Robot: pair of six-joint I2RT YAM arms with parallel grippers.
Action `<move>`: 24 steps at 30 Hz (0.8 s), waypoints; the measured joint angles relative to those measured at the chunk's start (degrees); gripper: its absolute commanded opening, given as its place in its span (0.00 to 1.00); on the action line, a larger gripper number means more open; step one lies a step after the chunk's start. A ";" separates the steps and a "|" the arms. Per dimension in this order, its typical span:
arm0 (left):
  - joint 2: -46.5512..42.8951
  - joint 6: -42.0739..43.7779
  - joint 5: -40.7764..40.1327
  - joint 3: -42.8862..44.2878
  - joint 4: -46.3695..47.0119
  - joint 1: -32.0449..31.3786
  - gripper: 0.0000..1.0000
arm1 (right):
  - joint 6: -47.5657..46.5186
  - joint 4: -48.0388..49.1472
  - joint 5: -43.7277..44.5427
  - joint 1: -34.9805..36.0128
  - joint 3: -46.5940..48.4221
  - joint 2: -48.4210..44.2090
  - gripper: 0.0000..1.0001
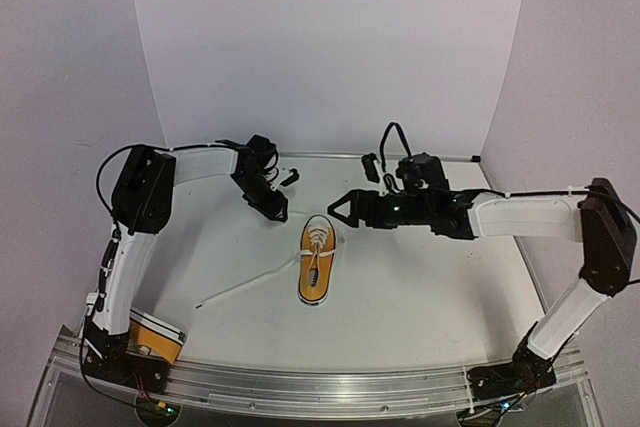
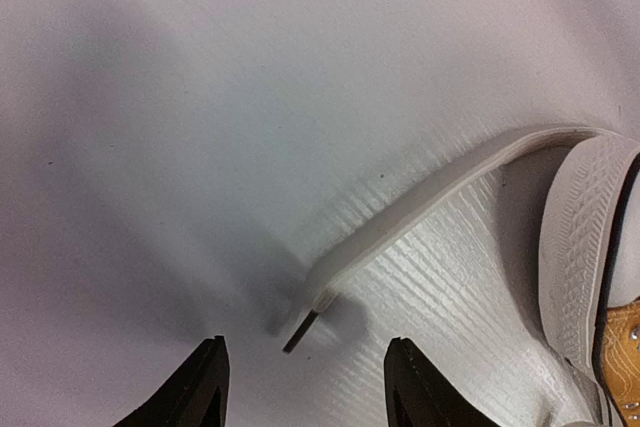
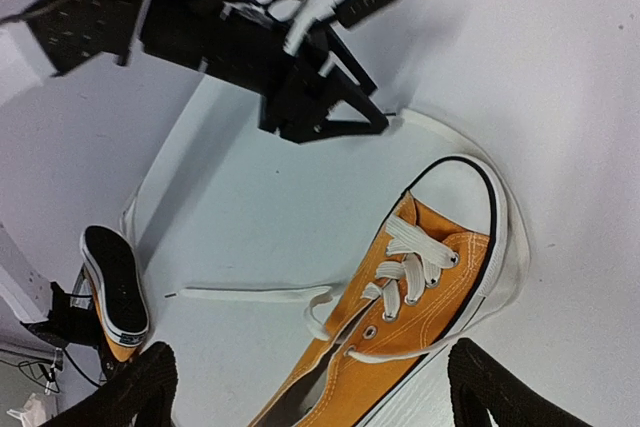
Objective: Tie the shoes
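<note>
Looking down on one orange shoe [image 1: 316,265] standing sole-down near the middle of the white counter [image 1: 430,287], toe cap pointing at the back wall [image 1: 330,47], heel facing the near edge. Seeing its white laces threaded through the eyelets but lying untied. Following a long lace [image 1: 245,287] trailing out from the shoe across the counter, leftward and toward the near edge. Tracing a curled lace [image 2: 430,209] bending round the toe cap and ending flat on the counter in a short stiff tip.

Finding the left pincer [image 2: 307,377] standing open, fingers well apart and gripping nothing, just short of that tip, behind and to the left of the toe. Finding the right pincer [image 1: 338,209] spread wide as well, holding nothing, sitting near the toe on its right and rear side, not touching the shoe.

Spotting the second shoe [image 1: 158,337] well apart from the first, at the near left corner, tucked beside the left arm [image 1: 125,267] and partly hidden by it, lying tipped over and showing a dark underside in the right wrist view.
</note>
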 measured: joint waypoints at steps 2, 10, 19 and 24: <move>1.19 1.52 -0.31 0.91 -0.38 -0.74 0.46 | 0.14 -0.15 1.37 -0.04 -2.00 -3.95 0.98; 5.97 4.92 -1.44 8.59 -0.68 -3.97 0.00 | -1.01 -5.21 11.66 -0.04 -6.13 -16.17 0.98; 4.27 1.16 3.19 7.85 6.18 -8.63 0.00 | -5.20 -9.51 15.16 -0.04 -8.41 -18.09 0.95; -6.21 -1.01 8.84 1.38 10.31 -10.05 0.00 | -8.77 -9.85 14.59 -0.04 -8.40 -18.09 0.78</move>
